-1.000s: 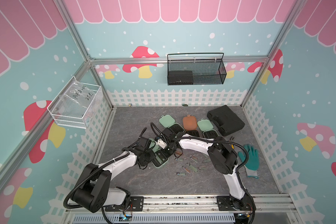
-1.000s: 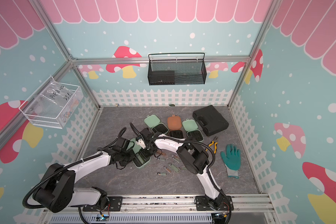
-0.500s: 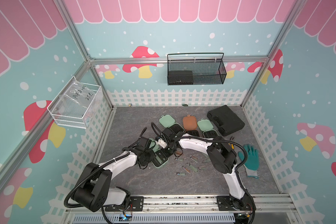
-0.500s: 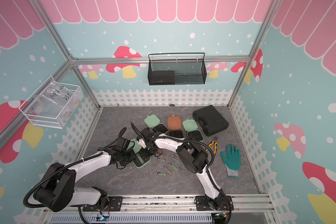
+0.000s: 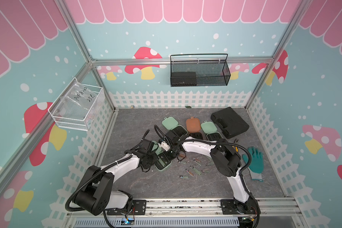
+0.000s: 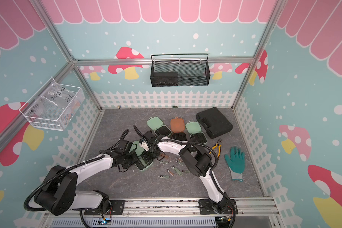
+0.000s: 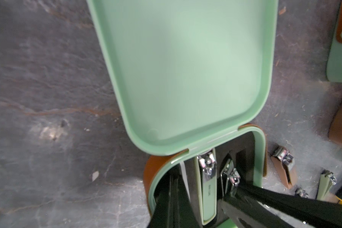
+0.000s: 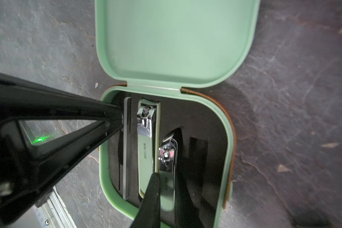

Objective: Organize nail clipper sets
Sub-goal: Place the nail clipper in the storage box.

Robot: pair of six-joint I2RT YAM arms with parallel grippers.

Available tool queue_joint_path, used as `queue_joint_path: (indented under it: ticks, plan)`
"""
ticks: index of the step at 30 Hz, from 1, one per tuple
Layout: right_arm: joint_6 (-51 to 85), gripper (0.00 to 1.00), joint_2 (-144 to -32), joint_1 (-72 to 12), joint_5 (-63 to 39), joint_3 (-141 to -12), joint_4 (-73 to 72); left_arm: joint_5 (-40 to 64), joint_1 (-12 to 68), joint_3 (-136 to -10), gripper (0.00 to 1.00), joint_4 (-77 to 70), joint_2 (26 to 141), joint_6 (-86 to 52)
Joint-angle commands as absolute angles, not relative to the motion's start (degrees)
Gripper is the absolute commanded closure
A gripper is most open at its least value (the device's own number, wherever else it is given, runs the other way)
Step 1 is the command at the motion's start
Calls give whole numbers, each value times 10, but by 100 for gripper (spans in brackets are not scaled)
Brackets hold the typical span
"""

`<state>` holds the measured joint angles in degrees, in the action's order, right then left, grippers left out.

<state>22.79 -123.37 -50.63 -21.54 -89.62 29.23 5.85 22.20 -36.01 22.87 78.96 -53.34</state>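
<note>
1. The bench [image 5: 138, 185] carries everything. We judge the job barely begun: one set is part filled and three are untouched
2. One big black tool case [image 5: 229, 122] sits closed at the back right, apart from the sets. One glove [image 5: 255, 161] and one pair of pliers [image 6: 216, 147] lie on the right side
3. We count four small cases. The back row has a green one [image 5: 169, 122], a brown one [image 5: 193, 124] and another green one [image 5: 208, 127], all open, with black inserts that look empty from above
4. The fourth case [image 8: 176, 39], also green, lies open at the front between the two arms. Its insert holds a slim file [image 8: 125, 158] and a large clipper [image 8: 145, 154], both seated in slots
5. The right jaws are closed narrow on a small clipper [image 8: 167, 158], which is partly in the next slot. We cannot tell whether it is seated, and the slot beside it is bare
6. The left jaws are fully closed on nothing, with their tips against the file at the case's edge
7. The loose clippers [image 5: 195, 170] lie scattered on the bench to the right of the front case. We count seven or so, though they are too small to be sure, and these remain to be sorted
</note>
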Motion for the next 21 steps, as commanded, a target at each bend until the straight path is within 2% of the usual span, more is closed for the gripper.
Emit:
queue_joint_path:
  ticks: [1, 21]
  plan:
    - [234, 94, -1227, -508, -198, -880, 299, 63, 220, -345, 100, 229, 806, -528]
    - [274, 94, -1271, -523, -56, -883, 334, 63, 221, -344, 100, 228, 809, -528]
